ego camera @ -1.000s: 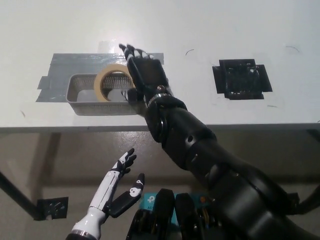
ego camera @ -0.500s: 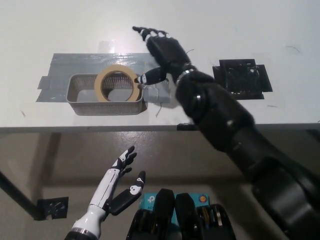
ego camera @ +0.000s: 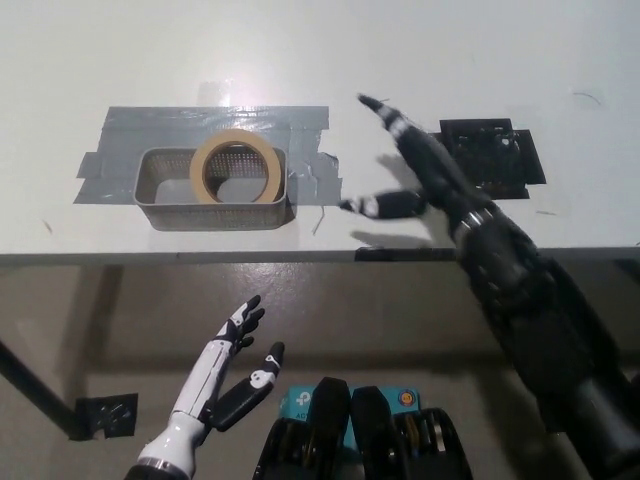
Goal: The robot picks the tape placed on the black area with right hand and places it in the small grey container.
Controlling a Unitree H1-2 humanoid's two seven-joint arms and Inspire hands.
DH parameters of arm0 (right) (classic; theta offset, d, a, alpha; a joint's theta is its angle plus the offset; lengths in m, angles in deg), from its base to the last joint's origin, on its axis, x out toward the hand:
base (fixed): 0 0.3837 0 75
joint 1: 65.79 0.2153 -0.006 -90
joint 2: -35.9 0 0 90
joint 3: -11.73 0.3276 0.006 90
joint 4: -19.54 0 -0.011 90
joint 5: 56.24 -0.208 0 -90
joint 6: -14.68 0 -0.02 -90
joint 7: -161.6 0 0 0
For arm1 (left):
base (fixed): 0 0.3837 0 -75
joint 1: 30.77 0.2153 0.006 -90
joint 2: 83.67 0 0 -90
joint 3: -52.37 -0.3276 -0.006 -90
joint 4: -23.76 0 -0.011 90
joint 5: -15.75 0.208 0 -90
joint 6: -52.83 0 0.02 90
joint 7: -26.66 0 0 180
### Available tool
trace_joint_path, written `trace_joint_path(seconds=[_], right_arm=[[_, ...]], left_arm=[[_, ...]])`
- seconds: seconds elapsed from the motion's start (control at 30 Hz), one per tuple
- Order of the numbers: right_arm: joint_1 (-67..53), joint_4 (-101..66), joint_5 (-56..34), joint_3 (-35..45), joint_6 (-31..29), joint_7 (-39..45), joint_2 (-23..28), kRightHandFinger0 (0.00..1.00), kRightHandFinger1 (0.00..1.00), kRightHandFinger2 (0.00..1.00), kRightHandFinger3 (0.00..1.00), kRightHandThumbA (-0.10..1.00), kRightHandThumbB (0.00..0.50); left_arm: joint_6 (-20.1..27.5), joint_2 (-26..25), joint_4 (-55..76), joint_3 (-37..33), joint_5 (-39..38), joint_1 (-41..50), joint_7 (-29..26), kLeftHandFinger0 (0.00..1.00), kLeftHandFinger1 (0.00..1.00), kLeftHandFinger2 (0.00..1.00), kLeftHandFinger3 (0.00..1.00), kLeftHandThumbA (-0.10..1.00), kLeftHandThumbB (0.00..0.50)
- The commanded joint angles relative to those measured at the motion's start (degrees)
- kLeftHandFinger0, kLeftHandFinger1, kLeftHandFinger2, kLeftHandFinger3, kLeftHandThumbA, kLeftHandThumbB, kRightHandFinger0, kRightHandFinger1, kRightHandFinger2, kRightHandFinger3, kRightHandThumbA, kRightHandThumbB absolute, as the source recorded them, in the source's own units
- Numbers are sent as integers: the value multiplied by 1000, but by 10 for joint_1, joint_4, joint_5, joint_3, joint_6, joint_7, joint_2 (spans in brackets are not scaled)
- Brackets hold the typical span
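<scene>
We see a roll of tan tape (ego camera: 235, 167) resting in the small grey container (ego camera: 213, 211), tilted, its open ring facing up toward us and leaning on the rim. The container sits on grey tape patches on the white table (ego camera: 120, 60). Our black right hand (ego camera: 415, 175) hovers between the container and the black area (ego camera: 492, 157), fingers spread, holding nothing. Our white left hand (ego camera: 228, 372) rests below the table edge, fingers apart and empty. The right arm partly hides the black area's left edge.

flat white tabletop (ego camera: 120, 50) fills far half | grey tape patch (ego camera: 125, 130) far left on it | small black floor bracket (ego camera: 105, 415) near left, below table edge
</scene>
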Motion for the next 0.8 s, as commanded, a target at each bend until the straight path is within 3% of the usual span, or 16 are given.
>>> trace_joint_path(seconds=[0.0,0.1,0.17,0.23,0.3,0.33,0.43,0.53,0.77], right_arm=[[-180,-397,-355,141,70,111,78,1000,1000,1000,1000,1000,306],[-245,-411,-375,157,58,91,62,1000,1000,1000,1000,975,327],[-270,-404,-382,159,45,90,53,1000,1000,1000,1000,957,313],[-288,-383,-380,160,31,92,42,1000,1000,1000,1000,927,273],[-306,-374,-377,158,22,95,36,1000,1000,1000,1000,925,270],[-324,-358,-365,156,5,94,30,1000,1000,1000,1000,911,233],[-343,-313,-347,149,-33,98,16,1000,1000,1000,1000,874,191],[-349,-262,-327,144,-52,98,-1,1000,1000,1000,1000,832,212],[-340,-166,-268,125,-80,98,-10,1000,1000,1000,1000,882,237]], left_arm=[[33,-3,-3,38,-35,-2,-19,1000,1000,1000,1000,737,29],[33,-1,-6,40,-33,1,-22,1000,1000,1000,1000,780,13],[34,-1,-7,41,-33,5,-22,1000,1000,1000,1000,807,4],[37,-3,-9,40,-30,6,-23,1000,1000,1000,1000,821,1],[46,-3,-10,40,-28,13,-24,1000,1000,1000,1000,826,0],[50,-3,-12,41,-29,16,-24,1000,1000,1000,1000,827,0],[48,-6,-7,42,-29,21,-20,1000,1000,1000,1000,815,0],[53,-2,-12,45,-27,19,-22,1000,1000,1000,1000,793,1],[53,0,-20,54,-26,25,-21,1000,1000,1000,1000,813,10]])
